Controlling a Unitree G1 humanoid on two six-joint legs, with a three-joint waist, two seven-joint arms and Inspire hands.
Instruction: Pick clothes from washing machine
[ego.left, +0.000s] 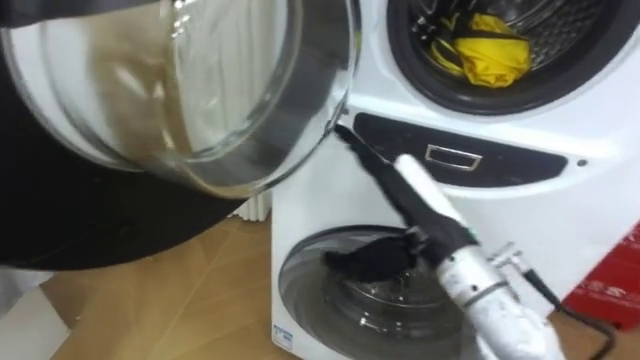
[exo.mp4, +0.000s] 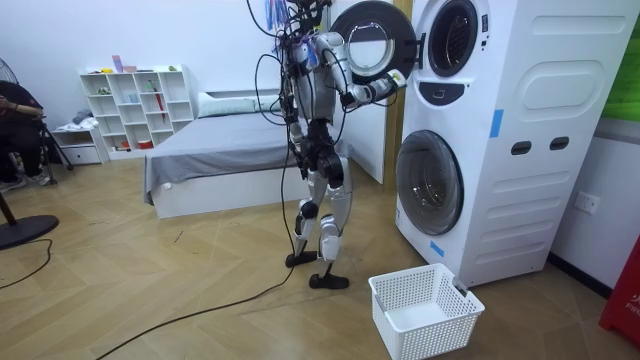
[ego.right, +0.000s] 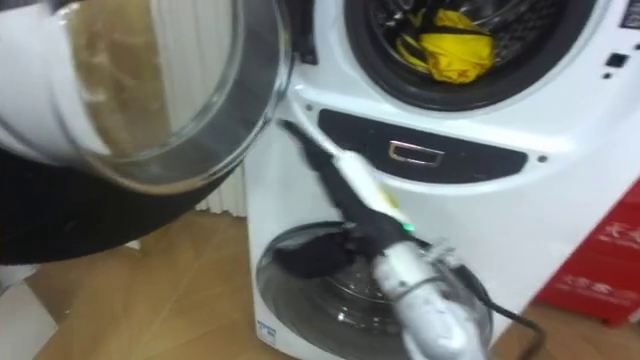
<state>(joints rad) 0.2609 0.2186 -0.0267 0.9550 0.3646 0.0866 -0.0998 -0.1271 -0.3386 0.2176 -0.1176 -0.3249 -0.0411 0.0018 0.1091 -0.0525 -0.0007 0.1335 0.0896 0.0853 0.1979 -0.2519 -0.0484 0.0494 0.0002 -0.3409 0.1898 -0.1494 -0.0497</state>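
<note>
The fingers (ego.left: 365, 150) of the right hand (ego.left: 420, 190) look stretched out straight and empty. Their tips are at the lower rim of the open door (ego.left: 200, 100), close to where it hinges on the upper washing machine (ego.left: 600, 125); blur hides whether they touch it. The arm rises from the lower right, crossing the round window of the lower machine (ego.left: 320, 300) and the dark control strip (ego.left: 450, 155). The clothes (ego.left: 490, 50) — a yellow bundle — lie inside the upper drum near its front lip, above and to the right of the hand and apart from it. In the room view the robot stands upright before the stacked machines, with a white basket (exo.mp4: 425, 310) on the floor in front of the lower one.

The task looks barely begun, and the risks come from where the hand is. So near the hinge, the fingers could be caught if the door swings back. The hand is below the drum mouth, so a direct reach could knock the rim. A shallow pinch on one fold might let the bundle slip — it would likely land on the floor, not in the basket.
</note>
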